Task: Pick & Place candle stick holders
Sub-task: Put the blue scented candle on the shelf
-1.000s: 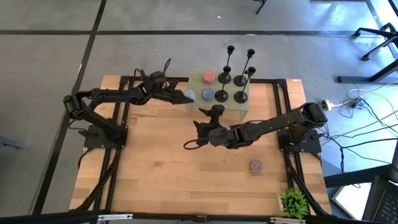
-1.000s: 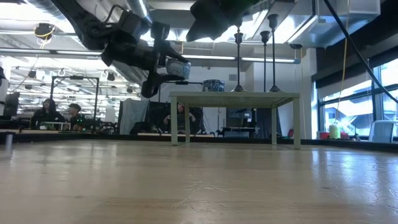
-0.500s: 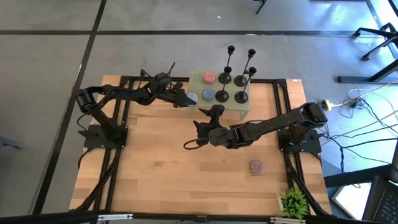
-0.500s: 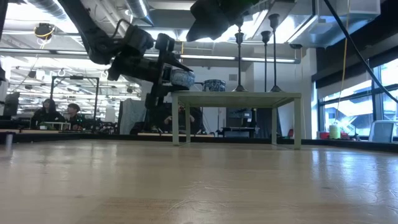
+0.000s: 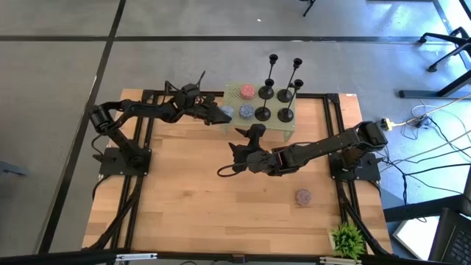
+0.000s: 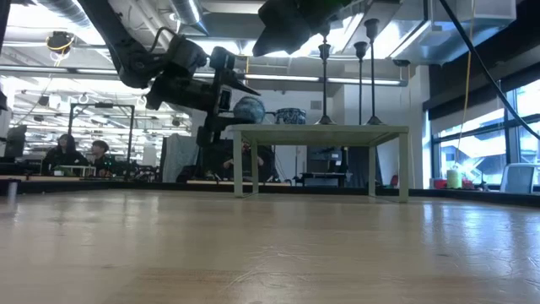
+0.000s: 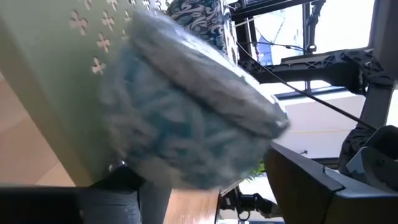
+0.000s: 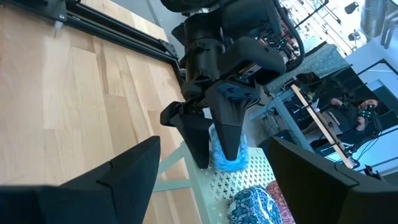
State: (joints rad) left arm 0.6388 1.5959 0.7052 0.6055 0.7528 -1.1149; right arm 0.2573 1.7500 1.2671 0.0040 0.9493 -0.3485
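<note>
Left claw (image 5: 218, 115) of mine is at the green stand (image 5: 232, 92), with a blue patterned pot (image 5: 227, 112) at its corner. The candle stick holders (image 5: 284, 114) stand untouched just beyond my claw. Whether I've let go I cannot tell: the low view shows the pot at stand height, the right wrist view shows me astride it, and my right claw (image 5: 234, 140) waits nearby, spread and empty.
</note>
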